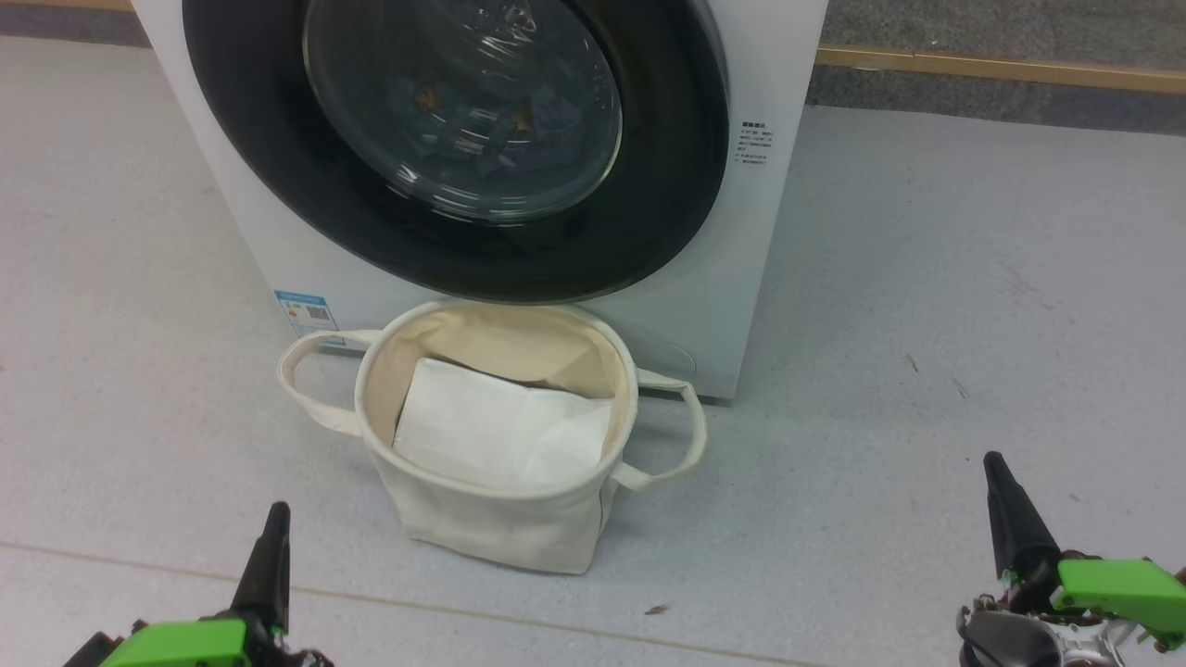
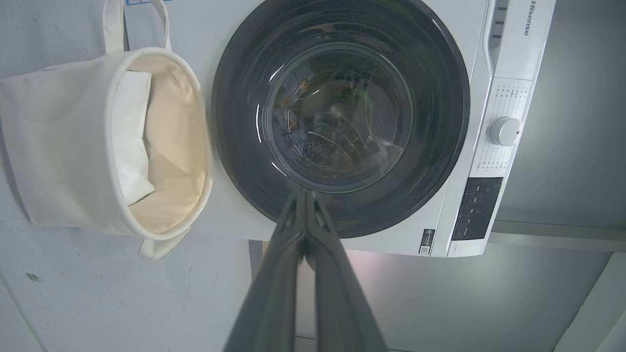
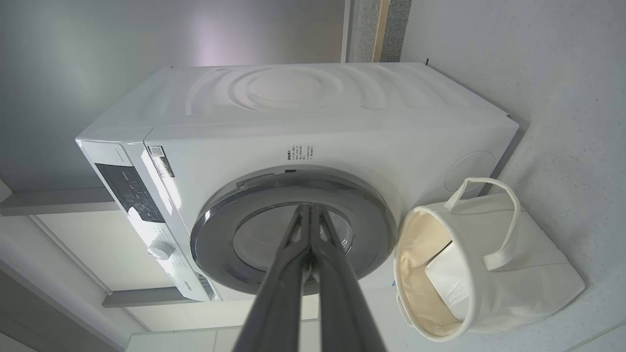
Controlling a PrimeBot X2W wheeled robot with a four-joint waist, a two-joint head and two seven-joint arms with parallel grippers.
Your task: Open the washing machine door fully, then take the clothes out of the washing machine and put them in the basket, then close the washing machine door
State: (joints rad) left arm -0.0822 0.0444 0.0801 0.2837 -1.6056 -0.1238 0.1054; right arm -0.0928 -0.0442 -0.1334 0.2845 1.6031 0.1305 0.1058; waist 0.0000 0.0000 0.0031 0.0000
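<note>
Door: the washing machine door [image 1: 463,250] is shut. It looks stiff and glossy, so hook your finger behind the rim edge, not on the glass.
Clothes: the clothes [image 1: 491,139] lie behind the glass. They are soft and light, so pinch a fold.
Basket: the basket [image 1: 482,528] stands just below the door.
Grippers: left gripper [image 1: 275,523] and right gripper [image 1: 999,477] have fingers pressed together, holding nothing.

washing machine [image 1: 741,278]: smooth white casing, faint sheen
washing machine door [image 1: 459,139]: glossy black rim, clear shiny glass
basket [image 1: 482,528]: matt cream canvas cloth
liner [image 1: 500,431]: matt white creased sheet
floor [image 1: 927,324]: matt pale grey, finely speckled
</note>
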